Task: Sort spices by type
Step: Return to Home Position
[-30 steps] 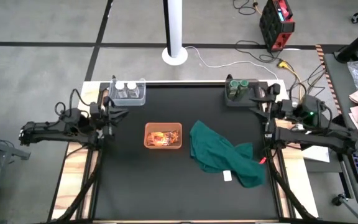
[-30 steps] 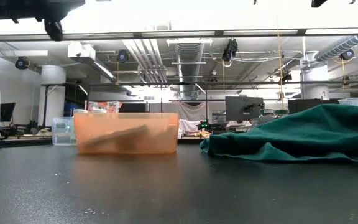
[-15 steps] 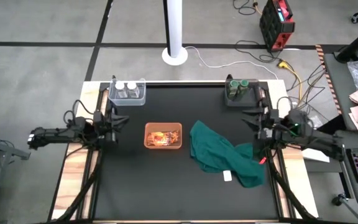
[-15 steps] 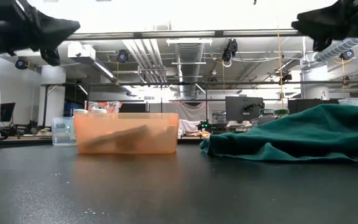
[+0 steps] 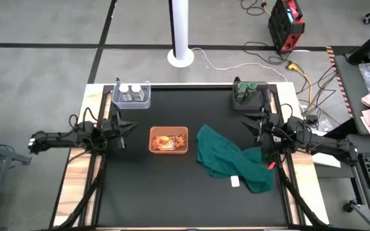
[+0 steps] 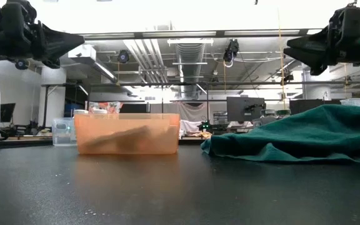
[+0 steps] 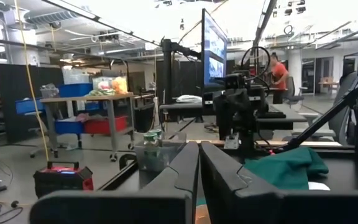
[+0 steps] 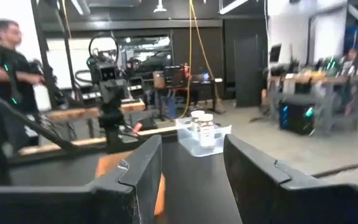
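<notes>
Sorting looks finished, so I read this step as homing the arms.

- White-cap jars (image 5: pixel 124 90): both in the clear bin (image 5: pixel 145 100) at the table's (image 5: pixel 166 196) back-left corner.
- Green-cap jars (image 5: pixel 243 86): in the black bin (image 5: pixel 238 102) at the back-right corner.
- Foil packets (image 5: pixel 167 142): in the orange bin (image 5: pixel 153 132), mid-table, a bit left of centre.
- I see no spice outside a bin. The green cloth (image 5: pixel 223 157) lies crumpled just right of the orange bin, and I can't tell if it covers anything.
- The white block (image 5: pixel 235 181) sits at the cloth's front edge and isn't part of the job.

Left gripper (image 5: pixel 123 126): at the table's left edge, raised off the surface and pointing inward. Its fingers (image 7: pixel 180 174) are clenched to a sliver with nothing between them.

Right gripper (image 5: pixel 254 123): at the right edge, raised, between the black bin and the cloth. Its fingers (image 8: pixel 143 168) are about half open and empty.

Next move, as I judge it: fold both arms back to rest and keep them high. The right arm needs to clear the cloth and the black bin on the way. No grasp is needed.
</notes>
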Controlling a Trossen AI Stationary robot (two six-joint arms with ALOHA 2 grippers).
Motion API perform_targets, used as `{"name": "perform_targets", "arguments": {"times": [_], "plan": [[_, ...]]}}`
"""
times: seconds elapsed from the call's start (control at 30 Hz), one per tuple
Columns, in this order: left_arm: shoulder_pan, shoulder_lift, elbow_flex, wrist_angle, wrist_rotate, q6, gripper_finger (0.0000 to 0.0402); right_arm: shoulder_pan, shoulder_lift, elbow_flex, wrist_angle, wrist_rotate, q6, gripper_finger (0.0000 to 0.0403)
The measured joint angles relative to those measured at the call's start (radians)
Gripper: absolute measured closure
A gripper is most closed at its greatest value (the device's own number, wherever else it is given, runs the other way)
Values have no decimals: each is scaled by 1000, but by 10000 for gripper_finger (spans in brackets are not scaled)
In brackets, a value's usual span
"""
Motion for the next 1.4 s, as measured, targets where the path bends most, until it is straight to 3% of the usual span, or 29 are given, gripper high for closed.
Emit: {"name": "perform_targets", "arguments": {"times": [0.27,0.87,1.0,1.17,1.4], "plan": [[0,13,0,-1,0,-2,400,0,7,0,0,0,183,238],[0,40,0,1,0,-3,400,29,-48,-2,41,0,176,271],[0,46,1,-2,0,-3,400,45,-48,-2,-8,-7,132,266],[0,54,1,-5,0,-3,400,101,-49,-1,-195,11,-13,255],[0,73,1,-7,0,-3,400,143,-48,-1,-199,26,-160,242]]}}
